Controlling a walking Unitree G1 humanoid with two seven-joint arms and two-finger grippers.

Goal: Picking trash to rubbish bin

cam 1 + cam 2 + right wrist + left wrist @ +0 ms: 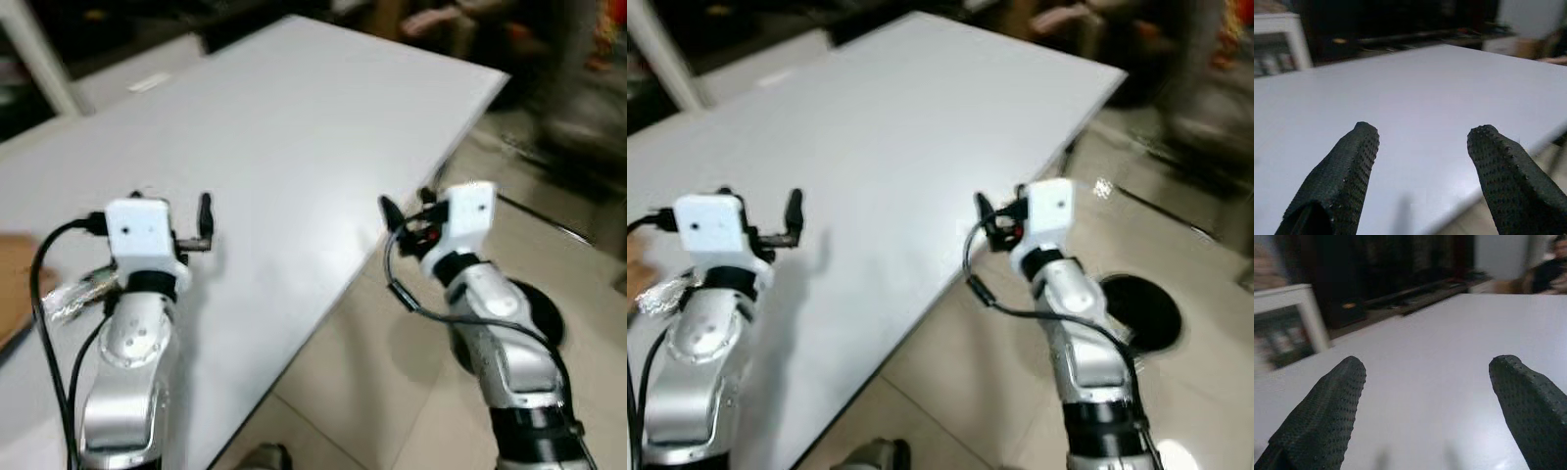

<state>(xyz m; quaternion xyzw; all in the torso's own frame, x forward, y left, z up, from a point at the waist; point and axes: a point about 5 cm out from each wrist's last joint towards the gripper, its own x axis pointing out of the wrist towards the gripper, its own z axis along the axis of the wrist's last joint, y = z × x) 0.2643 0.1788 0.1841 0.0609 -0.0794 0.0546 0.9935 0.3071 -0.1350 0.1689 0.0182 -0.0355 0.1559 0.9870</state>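
Observation:
My left gripper (169, 206) hovers over the white table (294, 127) near its front left part. It is open, and in the left wrist view nothing lies between its black fingers (1327, 406). Over the table's right edge my right gripper (408, 204) is also open, with nothing between its fingers (1347, 171). A crumpled silvery piece (76, 292) shows beside my left forearm; I cannot tell whether it lies on the table or hangs on the arm. A round black object (1141, 308) sits on the tiled floor under my right arm.
A brown flat piece (12, 284) lies at the table's near left edge. A white frame (44, 54) stands at the back left. A person's hand (431, 20) shows beyond the table's far corner. Tiled floor (343, 392) runs along the table's right side.

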